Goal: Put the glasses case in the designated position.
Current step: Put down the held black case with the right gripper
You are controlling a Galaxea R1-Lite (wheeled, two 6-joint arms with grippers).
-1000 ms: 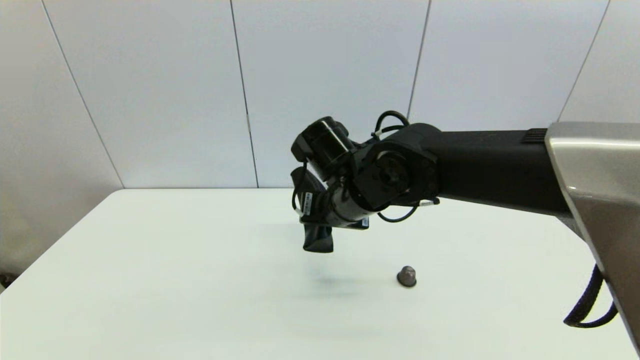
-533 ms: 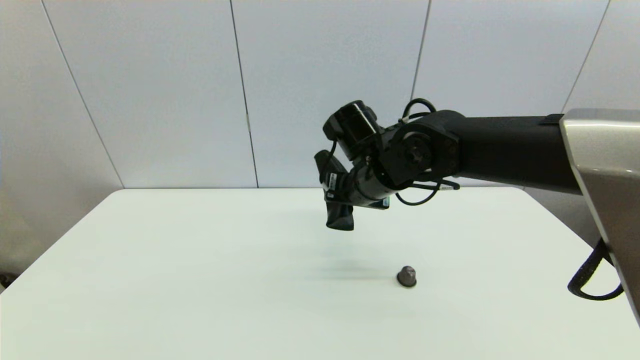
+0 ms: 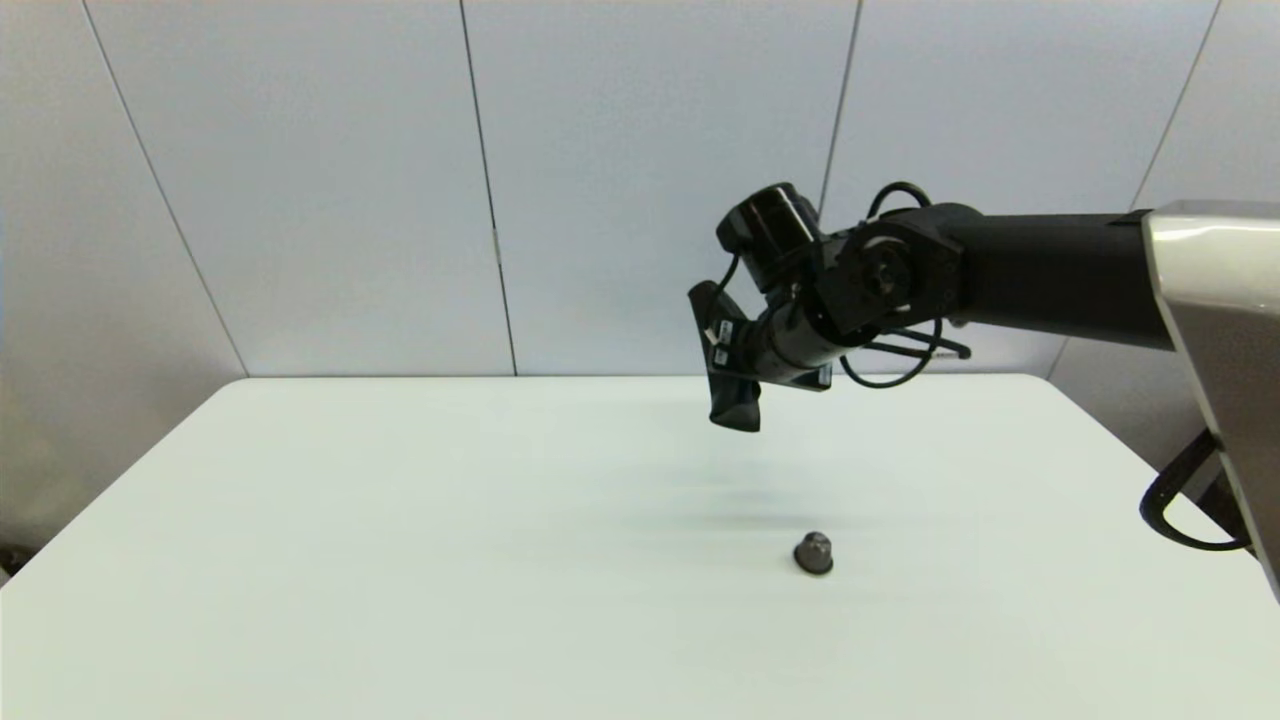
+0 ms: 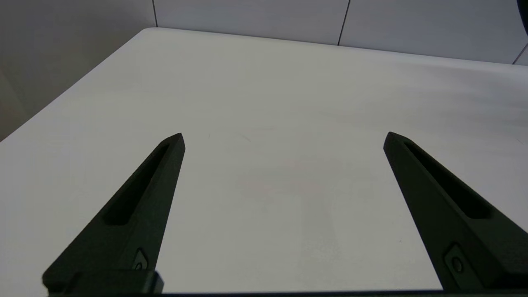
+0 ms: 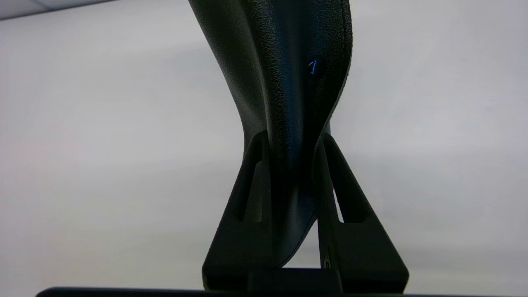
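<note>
The black glasses case [image 3: 733,405] hangs in the air well above the table's far right part, clamped in my right gripper [image 3: 742,372]. In the right wrist view its grained black body [image 5: 288,74] rises from between my two fingers, and my right gripper [image 5: 291,138] is shut on its middle. The arm reaches in from the right. Both the case's upper and lower ends show in the head view; the rest is partly hidden by the gripper. My left gripper [image 4: 284,138] is open over bare table, holding nothing.
A small grey dome-shaped knob [image 3: 814,553] stands on the white table [image 3: 400,560], in front of and below the held case. Grey wall panels stand behind the table's far edge.
My right arm has carried the glasses case up and to the right, from over the table's middle toward the far right. The grey knob has not moved.
</note>
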